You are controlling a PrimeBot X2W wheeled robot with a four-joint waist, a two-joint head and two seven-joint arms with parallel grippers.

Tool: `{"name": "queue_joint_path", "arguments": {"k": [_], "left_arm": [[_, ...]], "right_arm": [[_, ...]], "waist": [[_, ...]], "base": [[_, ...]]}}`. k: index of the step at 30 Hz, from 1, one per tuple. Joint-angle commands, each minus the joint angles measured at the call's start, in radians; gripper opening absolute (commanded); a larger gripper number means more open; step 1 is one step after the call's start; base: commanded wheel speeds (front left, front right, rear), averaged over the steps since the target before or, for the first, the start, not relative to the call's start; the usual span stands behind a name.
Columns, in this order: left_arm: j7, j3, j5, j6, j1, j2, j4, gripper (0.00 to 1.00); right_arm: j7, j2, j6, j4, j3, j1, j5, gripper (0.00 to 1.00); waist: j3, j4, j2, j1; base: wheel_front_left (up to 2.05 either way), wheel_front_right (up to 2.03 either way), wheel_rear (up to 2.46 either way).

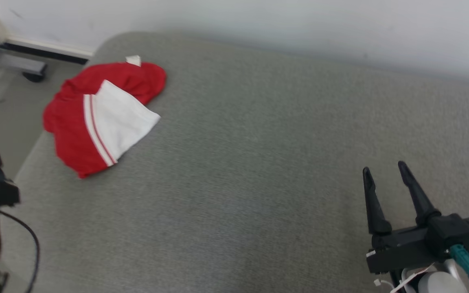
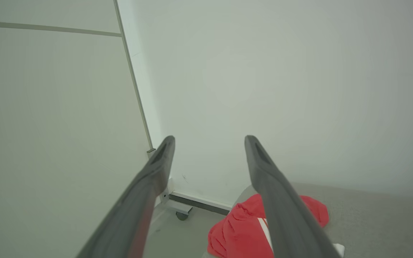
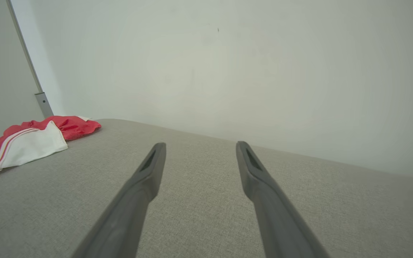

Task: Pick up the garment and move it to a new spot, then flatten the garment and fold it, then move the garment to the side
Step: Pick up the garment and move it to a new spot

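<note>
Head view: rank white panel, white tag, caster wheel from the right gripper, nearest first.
From the right gripper:
1. White panel, near side of the garment.
2. White tag, its far edge.
3. Caster wheel, floor, far left.

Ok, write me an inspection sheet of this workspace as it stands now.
Surface: grey fabric top, flat, with a rounded far-left corner.
Job's things: garment, red with a white striped panel, crumpled near the far-left corner, not held.
Clutter: nothing seen.
Grippers: left end effector open, raised, aimed at the wall above the garment. Right end effector open, over the near right of the top, holding nothing.
Cables: black cable loops at the near left; teal plug with its lead at the right wrist.
Surroundings: white wall behind; wheeled stand base on the floor beyond the left corner.
</note>
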Motion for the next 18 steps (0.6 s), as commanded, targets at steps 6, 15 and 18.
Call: {"name": "queue_joint_path", "arguments": {"k": [6, 15, 18], "left_arm": [[0.015, 0.021, -0.042, -0.023, -0.215, 0.091, 0.128, 1.0], [0.066, 0.003, -0.069, -0.044, -0.37, 0.184, 0.313, 1.0], [0.115, -0.015, -0.078, -0.051, -0.406, 0.224, 0.402, 1.0]], "right_arm": [[0.016, -0.001, -0.003, -0.11, -0.028, -0.032, -0.022, 1.0], [0.038, 0.011, -0.003, -0.217, -0.048, -0.025, -0.042, 1.0], [0.049, 0.013, -0.003, -0.249, -0.045, -0.02, -0.048, 1.0]], "waist": [[0.264, -0.24, -0.0001, -0.0002], [0.334, -0.305, -0.0001, -0.0002], [0.346, -0.316, -0.0001, -0.0002]], "base": [[0.0, 0.0, 0.0], [0.0, 0.0, 0.0], [0.0, 0.0, 0.0]]}}
